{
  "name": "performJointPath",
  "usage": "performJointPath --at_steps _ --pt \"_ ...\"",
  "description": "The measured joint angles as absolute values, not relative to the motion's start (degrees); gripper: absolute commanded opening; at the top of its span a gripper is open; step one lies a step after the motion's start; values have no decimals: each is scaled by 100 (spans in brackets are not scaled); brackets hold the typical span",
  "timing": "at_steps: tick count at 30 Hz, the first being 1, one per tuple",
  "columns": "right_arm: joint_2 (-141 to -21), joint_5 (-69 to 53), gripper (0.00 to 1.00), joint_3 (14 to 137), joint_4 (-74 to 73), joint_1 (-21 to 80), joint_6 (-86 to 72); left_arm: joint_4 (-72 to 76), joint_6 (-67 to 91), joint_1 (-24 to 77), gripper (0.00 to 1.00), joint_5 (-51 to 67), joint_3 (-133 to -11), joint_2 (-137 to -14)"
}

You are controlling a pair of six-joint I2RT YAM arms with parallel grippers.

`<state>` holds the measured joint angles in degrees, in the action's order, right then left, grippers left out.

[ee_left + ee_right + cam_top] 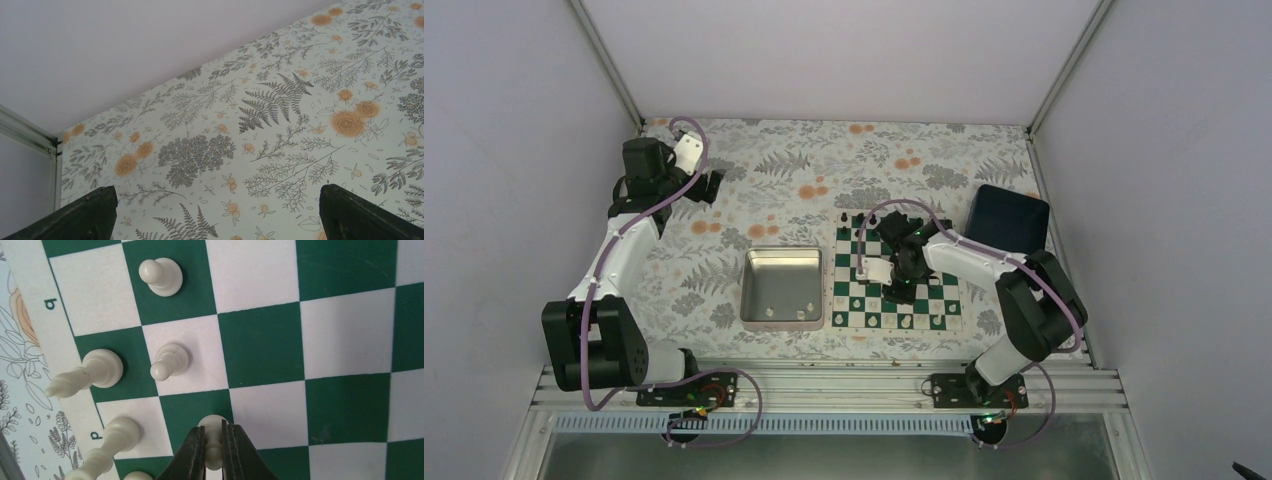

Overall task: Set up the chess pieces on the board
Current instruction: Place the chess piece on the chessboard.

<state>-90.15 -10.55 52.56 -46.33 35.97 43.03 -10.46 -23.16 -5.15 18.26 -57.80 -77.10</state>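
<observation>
The green-and-white board (849,300) lies right of centre. My right gripper (905,283) is low over its near half. In the right wrist view the right gripper (214,434) is shut on a cream-white pawn (214,422), over the line between a green and a white square. Two more white pawns (161,276) (170,362) and two taller white pieces (95,372) (112,440) stand beside it near the board's edge. A few black pieces (843,216) stand at the board's far left edge. My left gripper (709,186) is far off at the back left, open and empty (220,220).
A square silver tray (781,262) lies just left of the board with a few small white pieces (801,312) at its near side. A dark blue box (1009,218) stands at the board's far right corner. The floral tablecloth (280,100) fills most of the left wrist view.
</observation>
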Motion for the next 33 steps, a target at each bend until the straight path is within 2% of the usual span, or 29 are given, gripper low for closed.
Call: performJointPath --at_steps 33 --pt "-9279 -1236 4 5164 -4772 3597 4351 -1050 -2316 -513 100 1826 -5780 -7754"
